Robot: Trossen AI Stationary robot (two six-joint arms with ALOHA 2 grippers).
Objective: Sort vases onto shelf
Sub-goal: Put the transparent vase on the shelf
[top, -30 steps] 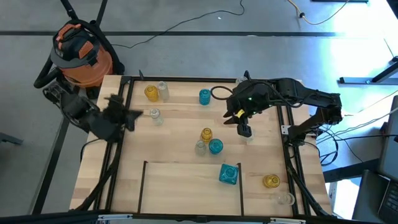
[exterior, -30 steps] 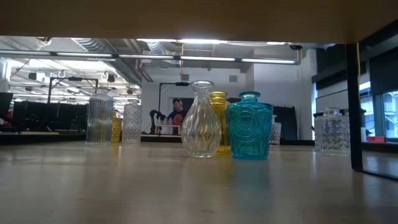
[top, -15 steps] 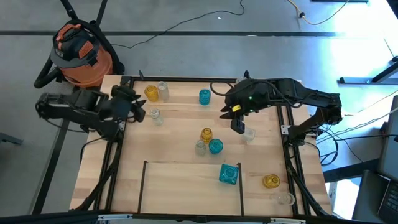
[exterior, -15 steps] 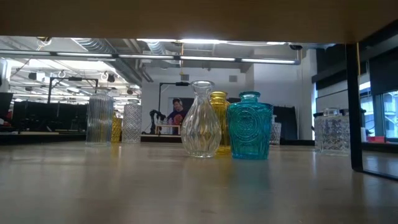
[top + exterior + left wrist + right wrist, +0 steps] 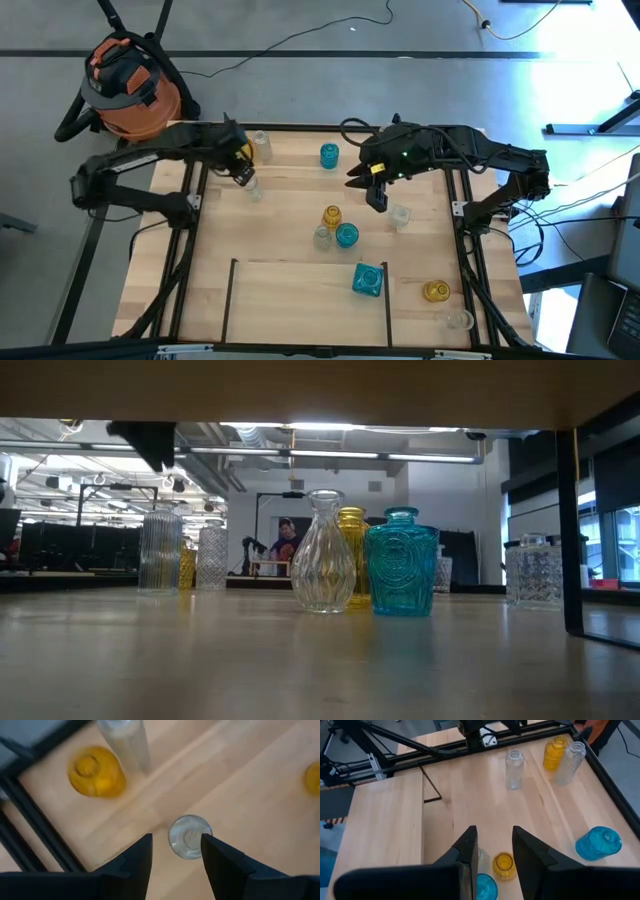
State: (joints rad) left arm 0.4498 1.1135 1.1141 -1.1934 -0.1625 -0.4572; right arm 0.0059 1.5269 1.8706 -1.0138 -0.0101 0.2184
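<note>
Twelve vases stand on and around the shelf (image 5: pixel 290 310), a pale-wood panel marked off by thin dark lines. All are small and translucent: three amber-yellow, three teal-blue and six clear.

At the far left corner, a round amber vase (image 5: pixel 243 150) stands just beside a tall ribbed clear vase (image 5: pixel 262 145). The left gripper (image 5: pixel 240 168) hangs over this corner. Its jaws are apart and hold nothing, and the left wrist view shows a small clear vase (image 5: pixel 189 836) below, between the two fingers (image 5: pixel 137 862).

Farther right along the far edge is a round teal vase (image 5: pixel 329 154). Near the middle, three vases cluster close together: an amber one (image 5: pixel 331 216), a clear one (image 5: pixel 322 237) and a teal one (image 5: pixel 347 235). A square teal vase (image 5: pixel 367 279) stands nearer the front, by a dark line.

The right gripper (image 5: pixel 375 197) hovers right of centre with its jaws a little apart and nothing between them. A clear vase (image 5: pixel 401 215) stands just beside it.

At the front right corner are an amber vase (image 5: pixel 435 291) and, just in front of it, a clear vase (image 5: pixel 458 319).
</note>
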